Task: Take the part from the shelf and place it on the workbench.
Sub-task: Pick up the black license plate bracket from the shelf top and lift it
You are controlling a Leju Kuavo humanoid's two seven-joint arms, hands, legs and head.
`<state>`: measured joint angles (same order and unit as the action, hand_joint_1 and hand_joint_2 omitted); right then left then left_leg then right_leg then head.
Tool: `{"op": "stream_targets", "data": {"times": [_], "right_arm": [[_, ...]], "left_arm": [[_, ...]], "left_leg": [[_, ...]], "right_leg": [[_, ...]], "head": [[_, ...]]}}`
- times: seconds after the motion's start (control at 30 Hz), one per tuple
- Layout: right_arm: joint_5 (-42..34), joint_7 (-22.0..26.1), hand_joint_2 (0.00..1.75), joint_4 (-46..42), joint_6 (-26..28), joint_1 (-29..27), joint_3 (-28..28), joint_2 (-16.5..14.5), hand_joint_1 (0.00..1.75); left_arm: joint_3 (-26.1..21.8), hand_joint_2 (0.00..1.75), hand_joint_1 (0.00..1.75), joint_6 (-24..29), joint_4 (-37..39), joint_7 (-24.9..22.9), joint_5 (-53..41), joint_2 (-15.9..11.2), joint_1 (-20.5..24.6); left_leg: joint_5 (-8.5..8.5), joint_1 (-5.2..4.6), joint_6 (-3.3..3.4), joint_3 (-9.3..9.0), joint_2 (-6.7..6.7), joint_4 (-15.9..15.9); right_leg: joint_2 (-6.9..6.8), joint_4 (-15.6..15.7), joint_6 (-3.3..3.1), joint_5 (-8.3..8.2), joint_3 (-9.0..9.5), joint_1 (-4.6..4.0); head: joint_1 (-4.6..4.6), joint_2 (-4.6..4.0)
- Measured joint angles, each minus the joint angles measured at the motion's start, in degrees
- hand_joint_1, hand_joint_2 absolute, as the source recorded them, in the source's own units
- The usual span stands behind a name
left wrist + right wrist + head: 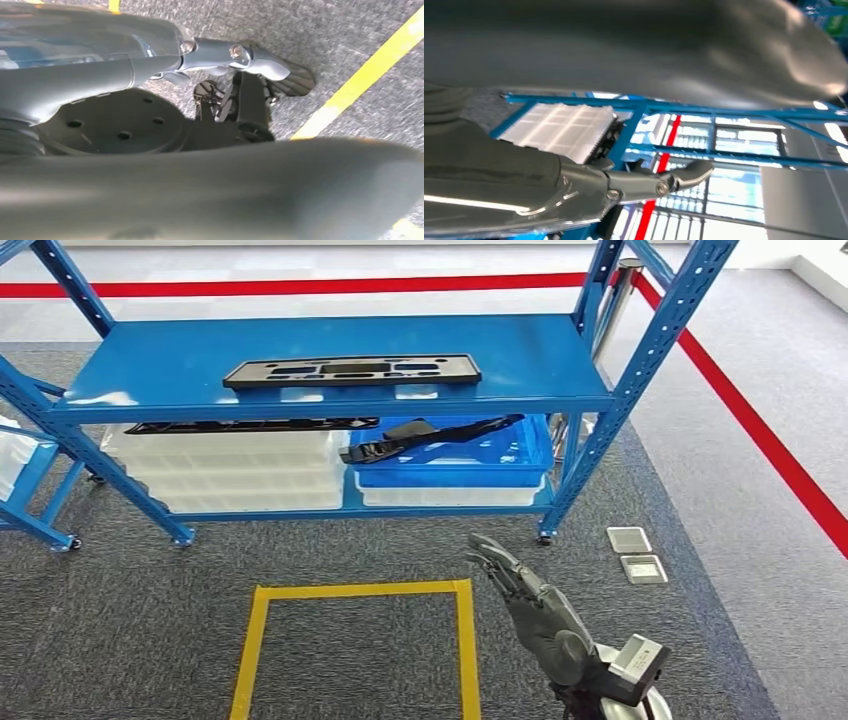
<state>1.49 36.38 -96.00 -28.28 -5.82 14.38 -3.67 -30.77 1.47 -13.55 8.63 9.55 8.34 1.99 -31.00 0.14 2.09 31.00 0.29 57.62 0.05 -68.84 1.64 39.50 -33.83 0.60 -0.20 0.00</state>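
Observation:
A long flat black part [352, 371] with several cut-outs lies on the top board of the blue shelf [330, 406], near the middle. My right hand [520, 585] is raised low in front of the shelf's right half, fingers stretched toward it and apart, holding nothing. It is well below and short of the part. In the right wrist view that hand [574, 185] points at the blue shelf frame [674, 107]. My left hand [150, 100] hangs over the grey carpet beside a yellow tape line [360, 80], with nothing in it.
On the lower board stand white bins [240, 475] with a black part on top [250, 425], and a blue bin [470, 455] holding black parts [420, 435]. A yellow tape square [360, 590] marks the carpet. Red tape [760, 430] and two floor plates [635, 553] lie at right.

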Motion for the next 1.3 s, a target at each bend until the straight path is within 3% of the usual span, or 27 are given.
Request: {"op": "stream_targets", "data": {"times": [0.03,0.07,0.1,0.17,0.2,0.27,0.33,0.4,0.47,0.53,0.57,0.6,0.67,0.73,0.8,0.9,0.97,1.03,1.07,1.1,1.2,1.23,1.3], "right_arm": [[0.0,0.0,0.0,0.1,0.0,-0.1,0.0,0.0,0.0],[0.0,0.0,0.0,0.2,0.0,-0.1,0.0,0.1,0.0],[0.0,0.0,0.0,0.2,0.0,-0.2,0.0,0.1,0.0],[0.0,0.0,0.0,0.3,0.0,-0.1,0.0,0.2,0.0],[0.0,0.0,0.0,0.4,0.0,-0.1,0.0,0.2,0.0],[0.0,-0.1,0.0,0.6,0.0,-0.1,0.1,0.3,0.0],[0.0,-0.2,0.0,0.6,0.0,0.0,0.1,0.3,0.0],[0.0,-0.2,0.0,0.6,0.0,0.1,0.2,0.3,0.0],[0.0,-0.2,0.0,0.6,0.0,0.2,0.2,0.3,0.0],[0.0,-0.2,0.0,0.6,0.0,0.3,0.3,0.3,0.0],[0.0,-0.2,0.0,0.6,0.0,0.3,0.3,0.3,0.0],[0.0,-0.2,0.0,0.6,0.0,0.3,0.3,0.3,0.0],[0.0,-0.2,0.0,0.6,0.0,0.3,0.4,0.3,0.0],[-0.1,-0.1,0.0,0.7,0.0,0.4,0.4,0.3,0.0],[0.0,0.0,0.0,0.7,0.0,0.5,0.5,0.3,0.0],[0.3,0.5,0.0,0.6,0.0,0.5,0.5,0.3,0.0],[0.6,0.9,0.0,0.6,0.1,0.8,0.6,0.3,0.0],[0.9,1.0,0.0,0.6,0.2,0.9,0.7,0.4,0.0],[1.1,1.1,0.0,0.6,0.2,0.8,0.7,0.5,0.0],[1.3,1.1,0.0,0.6,0.3,0.7,0.7,0.5,0.0],[2.2,1.3,0.0,0.7,0.8,0.7,0.8,0.8,0.0],[2.5,1.4,0.0,0.8,1.0,0.7,0.9,0.9,0.0],[2.8,1.5,0.0,1.0,1.2,0.5,1.1,1.1,0.0]], "left_arm": [[0.0,0.0,0.0,0.0,0.0,0.0,0.0,0.0,0.0],[0.0,0.0,0.0,-0.1,0.0,0.0,0.0,0.0,-0.1],[0.0,0.0,0.0,-0.1,0.0,0.0,0.0,0.0,-0.2],[0.0,0.0,0.0,-0.3,0.0,0.1,-0.1,0.0,-0.2],[-0.1,0.0,0.0,-0.4,0.0,0.2,-0.1,0.0,-0.1],[-0.1,0.0,0.0,-0.4,0.0,0.4,-0.2,-0.1,0.0],[-0.1,0.0,0.0,-0.5,0.0,0.4,-0.2,-0.1,0.1],[-0.1,0.0,0.0,-0.6,0.0,0.5,-0.3,-0.1,0.2],[-0.1,0.0,0.0,-0.7,0.0,0.5,-0.3,-0.1,0.3],[-0.1,0.0,0.0,-0.8,0.0,0.5,-0.3,-0.1,0.2],[-0.1,0.0,0.0,-0.8,0.0,0.5,-0.4,-0.1,0.1],[-0.1,0.0,0.0,-0.8,0.0,0.5,-0.4,-0.1,-0.1],[-0.1,0.0,0.0,-0.8,0.0,0.5,-0.5,-0.1,-0.1],[-0.1,0.0,0.0,-0.8,0.0,0.6,-0.6,-0.3,-0.2],[-0.2,0.0,0.0,-0.7,0.0,0.6,-0.7,-0.4,-0.2],[-0.2,0.0,0.0,-0.6,0.0,0.6,-0.9,-0.3,-0.1],[-0.2,0.0,0.0,-0.7,0.0,0.6,-1.1,-0.3,-0.1],[-0.2,0.0,0.0,-0.7,0.0,0.6,-1.2,-0.3,-0.1],[-0.2,0.0,0.0,-0.8,0.0,0.6,-1.3,-0.3,-0.1],[-0.2,0.0,0.0,-0.8,0.0,0.5,-1.4,-0.3,-0.2],[-0.2,0.0,0.0,-0.8,0.0,0.5,-1.5,-0.3,-0.2],[-0.2,0.0,0.0,-0.9,0.0,0.6,-1.7,-0.3,-0.1],[-0.2,0.0,0.0,-0.9,0.1,0.6,-1.9,-0.3,0.1]], "left_leg": [[-0.16,0.08,-0.08,-0.15,-0.01,0.0],[-0.41,0.2,-0.26,-0.37,-0.03,0.0],[-0.72,0.39,-0.55,-0.73,-0.06,0.1],[-1.6,0.87,-1.35,-1.71,-0.17,0.3],[-2.08,0.95,-1.82,-2.01,-0.24,0.6],[-2.67,0.81,-2.53,-2.07,-0.33,0.9],[-2.89,0.73,-2.79,-2.07,-0.36,0.9],[-3.74,0.85,-3.11,-1.76,-0.35,2.2],[-6.1,0.88,-3.47,1.13,-0.35,7.8],[-8.36,0.85,-3.5,6.15,-0.35,15.8],[-8.23,0.78,-3.32,8.09,-0.35,18.2],[-6.83,0.65,-2.96,8.98,-0.35,18.3],[-1.54,-0.04,-1.58,7.95,-0.41,12.7],[1.98,-0.97,0.19,6.27,-0.47,7.3],[2.2,-1.6,1.24,5.59,-0.48,5.6],[1.43,-1.33,1.77,3.13,-0.45,1.9],[1.11,-0.81,1.65,1.17,-0.45,0.1],[0.5,-0.62,1.33,0.08,-0.47,-0.3],[0.05,-0.55,1.09,-0.38,-0.46,-0.3],[-0.46,-0.48,0.8,-0.97,-0.46,-0.3],[-2.13,-0.21,-0.12,-3.18,-0.51,-0.3],[-2.55,-0.17,-0.4,-3.54,-0.59,-0.2],[-3.08,-0.22,-0.98,-3.52,-0.75,0.1]], "right_leg": [[-0.01,-3.2,0.22,0.76,-2.06,0.16],[-0.02,-4.7,0.5,0.42,-3.41,0.34],[-0.03,-4.1,0.82,-1.13,-3.66,0.51],[-0.08,2.3,1.58,-5.96,-1.42,0.9],[-0.08,5.5,1.81,-7.55,-0.15,0.98],[-0.02,8.3,1.18,-7.97,0.81,0.98],[0.05,8.4,-0.02,-7.36,0.75,0.91],[-0.02,8.5,-0.81,-6.93,1.28,0.97],[-0.21,8.6,-1.5,-6.39,1.98,0.95],[-0.26,8.5,-1.9,-5.76,2.61,0.72],[-0.16,8.5,-1.99,-5.4,3.03,0.57],[-0.04,8.6,-2.05,-4.99,3.56,0.4],[0.14,8.7,-2.09,-4.0,5.01,0.05],[0.19,9.0,-1.8,-3.22,6.14,-0.03],[0.19,9.6,-1.09,-3.21,6.54,0.25],[0.06,8.7,0.28,-4.07,6.58,0.29],[0.08,4.7,0.78,-2.78,4.55,0.24],[0.09,-1.2,1.01,-0.32,0.39,0.28],[0.08,-3.1,1.13,0.1,-1.52,0.31],[0.07,-3.4,1.26,-0.66,-2.68,0.34],[0.19,4.3,1.71,-7.96,-1.58,0.37],[0.33,6.9,1.5,-8.98,-0.91,0.27],[0.54,8.4,0.12,-8.77,-0.59,0.02]], "head": [[-0.01,0.0],[0.0,0.0],[0.0,0.0],[0.01,0.0],[0.05,0.0],[0.07,0.0],[0.03,0.0],[-0.02,0.0],[-0.05,0.0],[-0.06,0.0],[-0.06,0.0],[-0.06,0.0],[-0.05,0.0],[-0.04,0.0],[-0.1,0.0],[-0.2,0.01],[-0.18,0.01],[-0.16,0.0],[-0.16,0.0],[-0.16,0.0],[-0.17,0.0],[-0.16,0.0],[-0.21,0.0]]}}
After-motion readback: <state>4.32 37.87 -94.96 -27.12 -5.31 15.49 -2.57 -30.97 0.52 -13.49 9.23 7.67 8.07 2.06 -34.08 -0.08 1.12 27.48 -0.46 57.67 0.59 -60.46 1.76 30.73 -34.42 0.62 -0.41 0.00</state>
